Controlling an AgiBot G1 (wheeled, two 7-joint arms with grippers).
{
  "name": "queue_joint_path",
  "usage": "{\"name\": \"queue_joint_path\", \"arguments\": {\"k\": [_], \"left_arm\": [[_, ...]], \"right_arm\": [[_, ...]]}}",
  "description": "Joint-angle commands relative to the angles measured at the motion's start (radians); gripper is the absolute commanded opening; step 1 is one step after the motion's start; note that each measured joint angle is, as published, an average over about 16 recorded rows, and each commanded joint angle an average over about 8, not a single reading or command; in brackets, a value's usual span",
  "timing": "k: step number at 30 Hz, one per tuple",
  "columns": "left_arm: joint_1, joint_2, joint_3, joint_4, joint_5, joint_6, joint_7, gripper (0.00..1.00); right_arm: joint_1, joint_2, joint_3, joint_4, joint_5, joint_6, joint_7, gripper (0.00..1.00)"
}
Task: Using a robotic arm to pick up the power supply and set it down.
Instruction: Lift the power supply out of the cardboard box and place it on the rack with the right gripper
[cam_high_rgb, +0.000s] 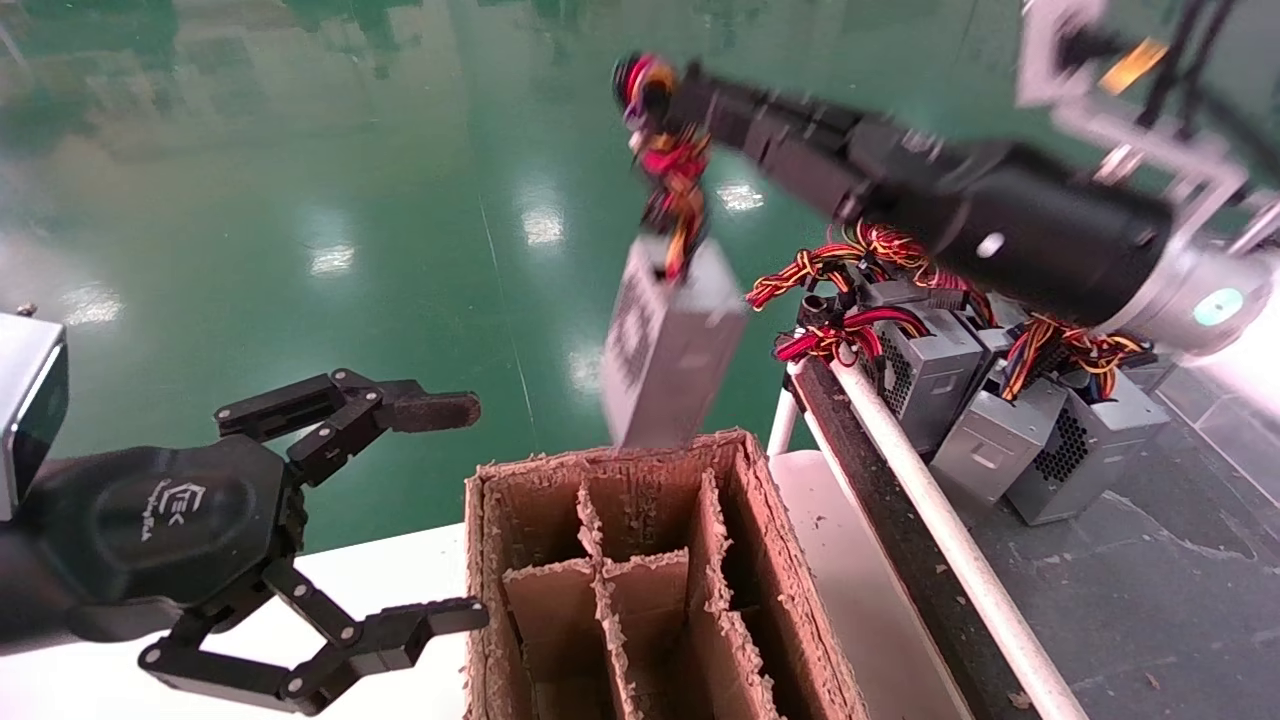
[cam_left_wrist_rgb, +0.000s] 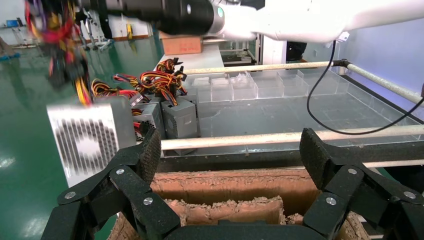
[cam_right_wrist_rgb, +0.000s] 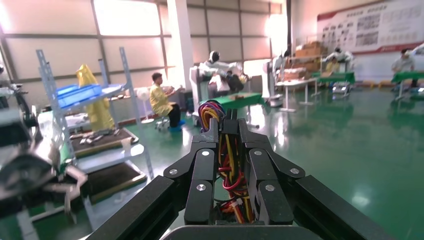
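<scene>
Head view: the right hand (cam_high_rgb: 650, 95) of the robotic arm (cam_high_rgb: 1000, 225) reached out over the green floor (cam_high_rgb: 250, 180), clamped on the wire bundle (cam_high_rgb: 675, 175) of the power supply (cam_high_rgb: 665, 345). The grey box hung tilted by those wires, its lowest corner just beyond the far rim of the cardboard box (cam_high_rgb: 640, 590), over the green floor. The box's ragged dividers (cam_high_rgb: 600, 575) split it into narrow cells. To the right of the cardboard box, behind a white rail (cam_high_rgb: 930, 510), a heap of other power supplies (cam_high_rgb: 1010, 420) lay on a dark tray. The left hand (cam_high_rgb: 400, 520) hovered left of the cardboard box over the white desk (cam_high_rgb: 380, 570), fingers spread wide and holding nothing.

Left wrist view: the left hand's (cam_left_wrist_rgb: 230, 160) black fingers (cam_left_wrist_rgb: 142, 155) stood wide apart, framing the cardboard box's (cam_left_wrist_rgb: 225, 187) far rim. The power supply (cam_left_wrist_rgb: 92, 137) hung beside one finger, past the box edge, its honeycomb vent facing the camera. Beyond the box lay the heap of power supplies (cam_left_wrist_rgb: 170, 112) and clear plastic trays (cam_left_wrist_rgb: 260, 85).

Right wrist view: the right hand's (cam_right_wrist_rgb: 231, 135) fingers were closed nearly together on the red, yellow and black wires (cam_right_wrist_rgb: 230, 175); the cardboard box was out of sight. Shelving (cam_right_wrist_rgb: 85, 120) and seated workers (cam_right_wrist_rgb: 162, 102) filled the hall beyond.
</scene>
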Motion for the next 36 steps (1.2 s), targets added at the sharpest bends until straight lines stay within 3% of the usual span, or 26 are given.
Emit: {"name": "queue_joint_path", "arguments": {"k": [1,15,29,36], "left_arm": [[0.0,0.0,0.0,0.0,0.0,0.0,0.0,1.0],[0.0,0.0,0.0,0.0,0.0,0.0,0.0,1.0],[0.0,0.0,0.0,0.0,0.0,0.0,0.0,1.0],[0.0,0.0,0.0,0.0,0.0,0.0,0.0,1.0]], "right_arm": [[0.017,0.017,0.003,0.012,0.01,0.002,0.012,0.0],[0.24,0.156,0.024,-0.12,0.015,0.05,-0.002,0.0],[0.359,0.357,0.02,-0.243,-0.003,0.302,-0.055,0.0],[0.344,0.455,-0.008,-0.269,-0.042,0.347,-0.076,0.0]]}}
